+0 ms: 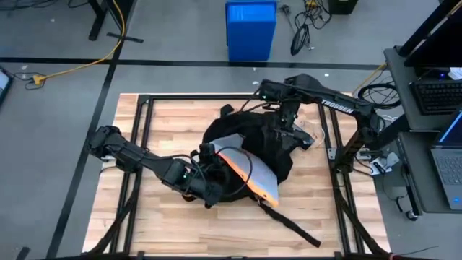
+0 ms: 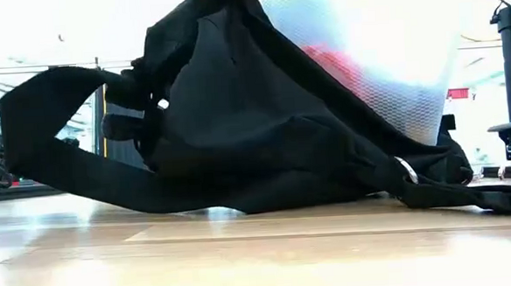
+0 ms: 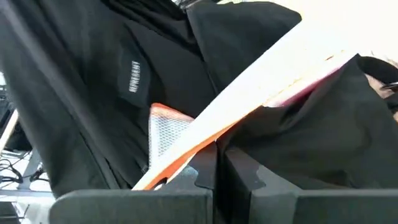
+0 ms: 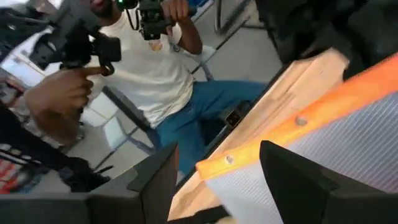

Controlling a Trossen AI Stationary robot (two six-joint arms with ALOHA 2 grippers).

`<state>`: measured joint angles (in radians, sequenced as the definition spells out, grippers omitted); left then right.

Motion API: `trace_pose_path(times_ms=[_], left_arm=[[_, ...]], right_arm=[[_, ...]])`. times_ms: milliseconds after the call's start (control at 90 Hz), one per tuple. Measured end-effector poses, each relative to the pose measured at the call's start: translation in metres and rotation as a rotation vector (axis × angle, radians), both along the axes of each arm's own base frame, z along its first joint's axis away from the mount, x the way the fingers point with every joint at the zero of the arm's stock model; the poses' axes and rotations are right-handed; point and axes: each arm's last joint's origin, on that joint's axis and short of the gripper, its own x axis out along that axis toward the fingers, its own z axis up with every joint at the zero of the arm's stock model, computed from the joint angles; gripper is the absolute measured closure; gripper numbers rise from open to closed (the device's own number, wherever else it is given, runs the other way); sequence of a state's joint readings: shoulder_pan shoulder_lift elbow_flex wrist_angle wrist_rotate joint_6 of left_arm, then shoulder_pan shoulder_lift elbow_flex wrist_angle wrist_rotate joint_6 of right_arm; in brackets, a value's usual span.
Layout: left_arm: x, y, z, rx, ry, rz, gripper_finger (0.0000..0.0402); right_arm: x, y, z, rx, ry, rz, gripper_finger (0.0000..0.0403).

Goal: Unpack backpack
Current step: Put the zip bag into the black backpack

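left pincer (image 1: 216,160) grips the backpack's black fabric beside a white pouch (image 1: 249,165) (orange-edged).

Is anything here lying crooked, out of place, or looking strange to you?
The backpack lies slumped on the table, one strap trailing toward the front edge. A white mesh pouch with an orange edge sticks halfway out at a slant, the left gripper beside it. Nothing looks spilled or damaged.

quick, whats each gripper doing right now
Left gripper: shut on the backpack's black fabric, beside the orange-edged white mesh pouch coming out of the backpack.
Right gripper: open, at the pouch's orange edge.
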<state>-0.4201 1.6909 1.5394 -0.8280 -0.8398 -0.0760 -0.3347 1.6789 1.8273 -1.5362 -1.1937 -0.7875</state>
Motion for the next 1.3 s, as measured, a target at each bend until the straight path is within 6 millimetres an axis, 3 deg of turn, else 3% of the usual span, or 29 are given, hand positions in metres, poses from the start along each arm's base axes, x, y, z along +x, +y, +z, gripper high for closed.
trace_pose_path(times_ms=[378, 511, 689, 933, 1033, 1211, 1300], left_arm=[[0.002, 0.01, -0.001, -0.044, -0.022, 0.073, 0.0402], [0.001, 0.011, -0.002, -0.049, -0.017, 0.088, 0.0402], [0.0, 0.012, -0.002, -0.046, -0.01, 0.089, 0.0402], [-0.004, 0.015, -0.004, -0.053, 0.014, 0.124, 0.0402], [-0.007, 0.016, -0.006, -0.056, 0.03, 0.147, 0.0402], [-0.009, 0.014, -0.007, -0.052, 0.042, 0.149, 0.0402], [-0.01, 0.013, -0.007, -0.052, 0.042, 0.147, 0.0402]], right_arm=[[-0.006, 0.006, -0.093, 0.089, 0.42, -0.021, 0.019], [-0.01, 0.012, -0.108, 0.103, 0.449, 0.005, 0.019], [-0.005, 0.017, -0.108, 0.02, 0.471, -0.025, 0.019], [-0.003, 0.037, -0.092, -0.506, 0.599, -0.408, 0.019], [-0.014, 0.059, -0.077, -0.612, 0.584, -0.5, 0.019], [-0.042, 0.103, -0.047, -0.63, 0.517, -0.659, 0.019], [-0.055, 0.132, -0.046, -0.626, 0.455, -0.762, 0.019]])
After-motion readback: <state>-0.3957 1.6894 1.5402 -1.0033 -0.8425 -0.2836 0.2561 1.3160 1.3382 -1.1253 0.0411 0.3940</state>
